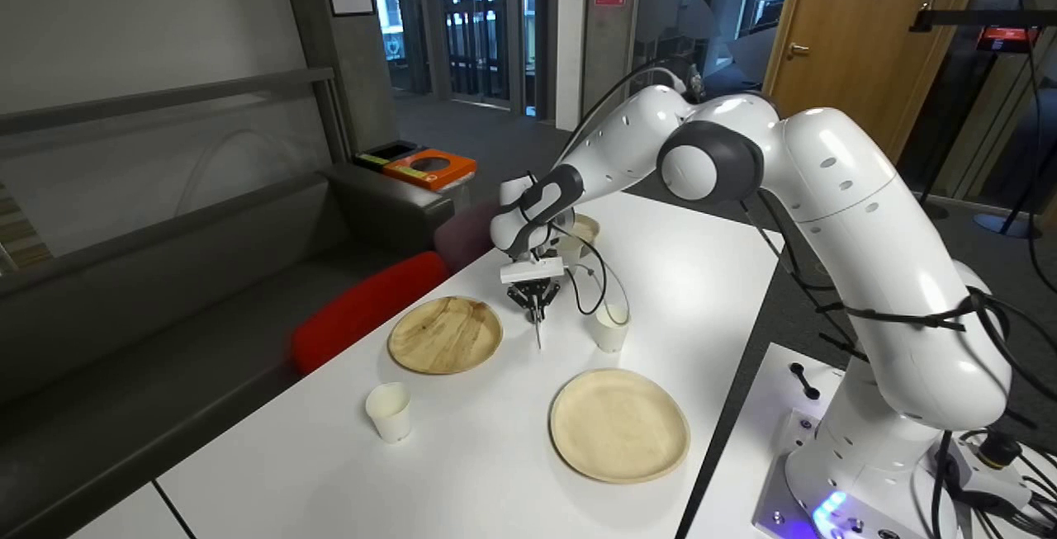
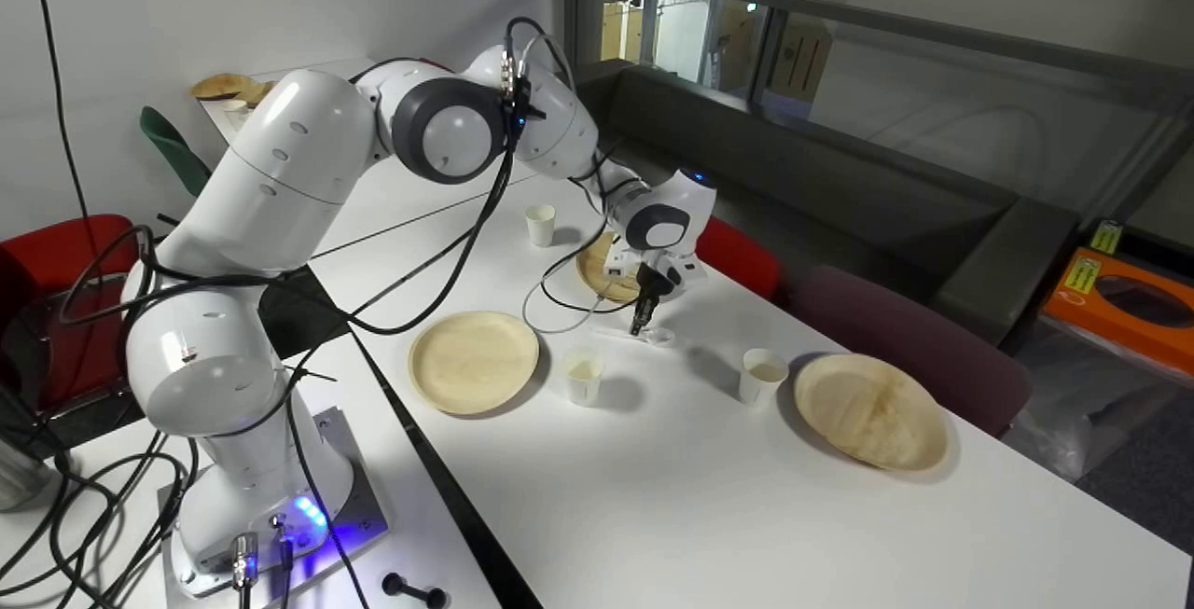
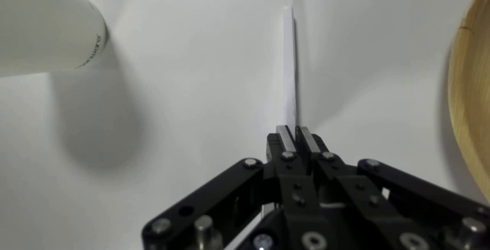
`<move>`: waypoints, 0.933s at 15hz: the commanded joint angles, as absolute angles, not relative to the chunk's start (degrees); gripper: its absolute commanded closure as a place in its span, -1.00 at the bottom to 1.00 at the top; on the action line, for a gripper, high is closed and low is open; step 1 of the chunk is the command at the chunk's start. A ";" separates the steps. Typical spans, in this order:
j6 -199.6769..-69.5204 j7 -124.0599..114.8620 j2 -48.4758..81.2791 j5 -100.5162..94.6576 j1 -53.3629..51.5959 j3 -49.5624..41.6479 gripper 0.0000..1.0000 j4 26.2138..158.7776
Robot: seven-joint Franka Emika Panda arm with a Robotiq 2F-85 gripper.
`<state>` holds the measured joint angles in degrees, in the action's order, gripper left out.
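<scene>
White table point(image 1: 694, 267), claw point(image 3: 294, 129) clamped on a spoon point(image 2: 659, 337)

A grey sofa point(image 1: 256, 300) runs along one side of the table, with a red chair point(image 1: 363, 308) and a maroon chair point(image 2: 895, 339) in between. An orange-topped bin point(image 1: 431, 167) stands near the sofa's end, and a white arm point(image 1: 867, 234) reaches out over the table.

Three wooden plates and three white cups share the table. The pale plate point(image 1: 619, 425) shows bare wood from rim to rim. The streaked plate point(image 1: 446, 335) shows its bare grain, with a cup point(image 1: 388, 411) standing near it. The third plate point(image 2: 872, 411), bare with a brownish patch, lies just beside a second cup point(image 2: 763, 378). A third cup point(image 2: 583, 378) stands near the pale plate and carries dark lettering by its base. All the cups are upright with pale insides; whether they hold anything I cannot tell.

The claw points down, its fingers point(image 3: 286, 139) together on either side of the spoon's handle point(image 3: 289, 66). In the wrist view the handle runs forward from the fingertips, between the third cup and the streaked plate's rim, apart from both. In an exterior view the spoon's bowl shows just past the claw, opposite the handle's end. Whether the spoon touches the table I cannot tell.
</scene>
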<state>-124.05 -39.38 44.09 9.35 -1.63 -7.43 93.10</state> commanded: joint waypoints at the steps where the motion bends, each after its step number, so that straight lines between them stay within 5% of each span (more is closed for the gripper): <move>1: -125.09 -37.27 40.88 8.43 -1.61 -7.43 0.96 95.96; 14: -123.78 -29.24 31.98 8.45 -1.72 -6.80 0.96 102.60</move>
